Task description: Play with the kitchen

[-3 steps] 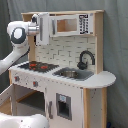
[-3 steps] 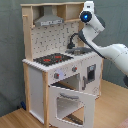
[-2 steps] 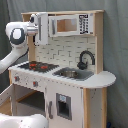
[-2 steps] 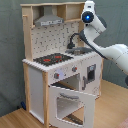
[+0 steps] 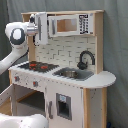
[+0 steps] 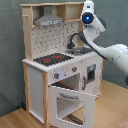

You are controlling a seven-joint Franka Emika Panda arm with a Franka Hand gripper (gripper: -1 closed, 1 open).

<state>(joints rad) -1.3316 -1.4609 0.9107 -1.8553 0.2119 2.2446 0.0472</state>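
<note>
The kitchen (image 5: 98, 80) is a tall toy of light wood and white panels, seen in both exterior views (image 6: 35, 80). It has a black-red hob (image 5: 35, 65), a black faucet (image 5: 85, 59) and a grey hood (image 6: 49, 21). Its windowed oven door (image 6: 70, 102) hangs open and swings out sideways. My white arm reaches to the upper cabinet. The gripper (image 5: 40, 27) sits at the left edge of the microwave window (image 5: 67, 25). In the second exterior view the gripper (image 6: 88, 6) stands at the top right of the cabinet.
A grey curtain (image 5: 115, 40) hangs behind the kitchen. The floor (image 6: 112, 110) is light wood. A lower white link of the arm (image 5: 22, 120) fills the first exterior view's bottom left. The arm's body (image 6: 117, 55) crosses the second exterior view's right side.
The arm's wrist has risen very slightly by the upper cabinet. The kitchen and its open oven door have not moved.
</note>
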